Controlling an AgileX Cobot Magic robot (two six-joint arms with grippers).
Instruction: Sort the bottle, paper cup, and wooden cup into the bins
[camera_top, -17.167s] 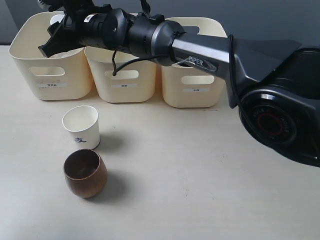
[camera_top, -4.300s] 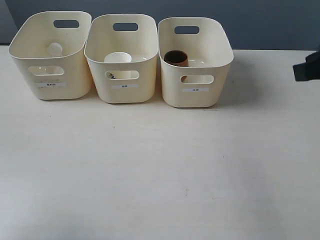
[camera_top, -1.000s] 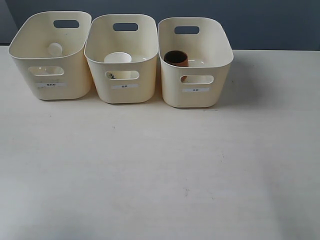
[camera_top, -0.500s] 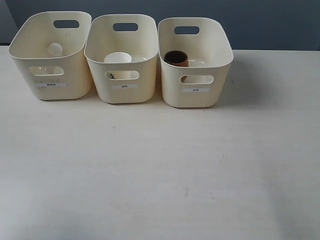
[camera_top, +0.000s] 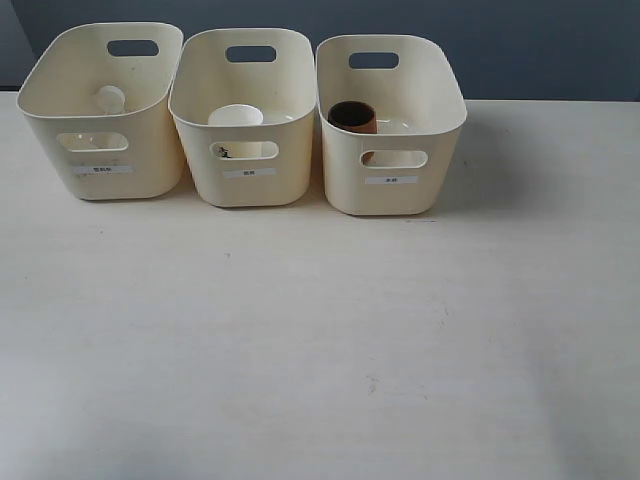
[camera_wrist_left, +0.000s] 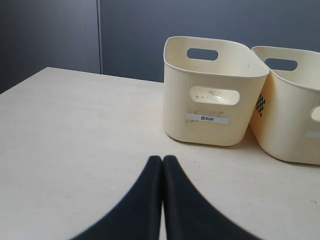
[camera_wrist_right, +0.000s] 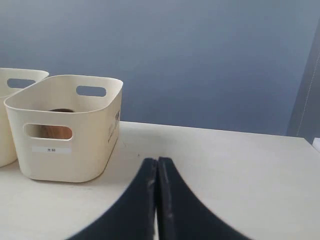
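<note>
Three cream bins stand in a row at the back of the table. The left bin (camera_top: 100, 110) holds the bottle, of which only the white cap (camera_top: 110, 97) shows. The paper cup (camera_top: 236, 128) stands in the middle bin (camera_top: 245, 115). The dark wooden cup (camera_top: 352, 117) stands in the right bin (camera_top: 392, 125) and shows through its handle hole (camera_wrist_right: 49, 131). Neither arm appears in the exterior view. My left gripper (camera_wrist_left: 162, 159) is shut and holds nothing, low over the table before the left bin (camera_wrist_left: 212, 92). My right gripper (camera_wrist_right: 157, 161) is shut and holds nothing, beside the right bin (camera_wrist_right: 67, 127).
A pale wooden table (camera_top: 320, 340) spreads in front of the bins. A dark blue-grey wall (camera_wrist_right: 200, 55) rises behind it. Each bin carries a small white label (camera_wrist_left: 207, 119) on its front.
None over the last second. Far earlier the two cups stood on the table and an arm reached over the left bin; both cups now stand in bins and the arm has left the exterior view.
</note>
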